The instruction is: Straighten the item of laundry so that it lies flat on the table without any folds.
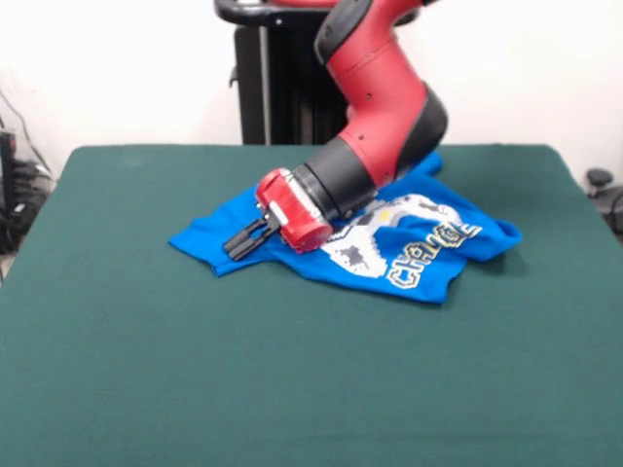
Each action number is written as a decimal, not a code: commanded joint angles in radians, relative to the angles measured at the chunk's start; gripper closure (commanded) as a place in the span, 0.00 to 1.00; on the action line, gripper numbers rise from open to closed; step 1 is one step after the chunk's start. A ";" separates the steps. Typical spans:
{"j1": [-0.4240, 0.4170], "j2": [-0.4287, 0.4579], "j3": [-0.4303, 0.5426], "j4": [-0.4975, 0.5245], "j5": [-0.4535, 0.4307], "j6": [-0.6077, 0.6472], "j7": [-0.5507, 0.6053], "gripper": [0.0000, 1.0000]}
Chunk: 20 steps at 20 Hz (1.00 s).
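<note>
The item of laundry [428, 255], a bright blue T-shirt with white and yellow lettering, lies crumpled near the middle of the table [292, 379]. Its right part is bunched and folded over, with the print partly showing. Its left part lies lower and flatter. My gripper [239, 243] comes down from the red arm and points down and to the left. It is low over the shirt's left edge [200, 241]. I cannot see whether it touches or holds the cloth.
The robot's black pedestal [277, 88] stands behind the table's far edge. Dark equipment and cables [15, 195] sit off the table's left side, and a dark object [604, 190] off its right side.
</note>
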<state>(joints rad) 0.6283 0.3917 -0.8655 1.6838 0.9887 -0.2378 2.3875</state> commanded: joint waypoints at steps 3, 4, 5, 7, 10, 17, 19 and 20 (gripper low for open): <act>-0.048 0.046 0.042 -0.163 0.041 -0.038 0.077 1.00; -0.057 0.041 0.043 -0.159 0.025 -0.046 0.077 1.00; -0.065 0.037 0.043 -0.154 0.010 -0.054 0.077 1.00; -0.087 0.024 0.048 -0.147 -0.026 -0.077 0.076 1.00; -0.104 0.011 0.048 -0.133 -0.059 -0.080 0.066 1.00; -0.113 -0.042 0.027 -0.085 -0.139 -0.011 0.022 1.00; -0.128 -0.053 0.026 -0.071 -0.170 -0.020 0.023 1.00; -0.138 -0.057 0.028 -0.069 -0.186 -0.024 0.023 1.00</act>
<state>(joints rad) 0.5213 0.3611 -0.8780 1.6635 0.8798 -0.2818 2.3875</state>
